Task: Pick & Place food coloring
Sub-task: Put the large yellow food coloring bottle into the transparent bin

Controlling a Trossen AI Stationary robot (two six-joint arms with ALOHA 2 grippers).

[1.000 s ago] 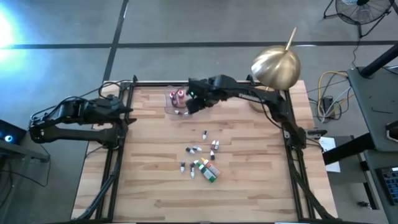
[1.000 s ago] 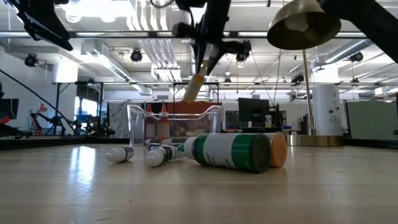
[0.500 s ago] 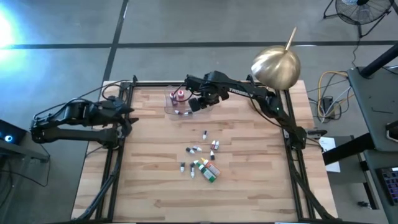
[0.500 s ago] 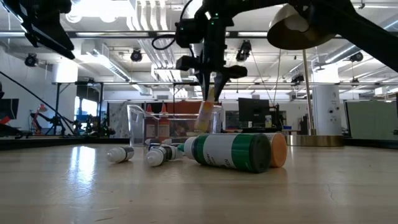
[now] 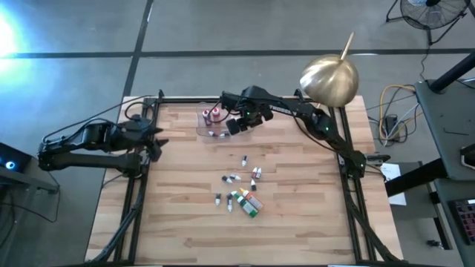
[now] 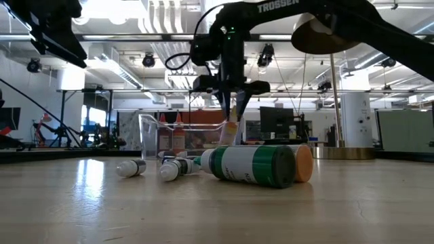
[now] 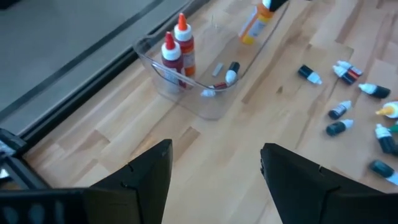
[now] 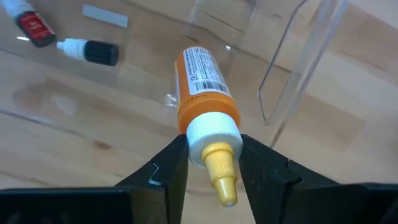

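Lowered into the clear tray (image 7: 186, 102), the right tool (image 8: 211, 163) grips an orange, white-collared, yellow-tipped bottle (image 8: 204, 93).

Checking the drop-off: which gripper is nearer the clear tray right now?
The right. The right gripper is over the clear tray, jaws shut on the orange bottle. The left gripper waits open at the table's left edge, well clear.

- White capital letters spelling "TROSSEN" on the right arm (image 6: 285, 8), high up.
- Orange bottle (image 8: 200, 84): white label with barcode, print too small to read.
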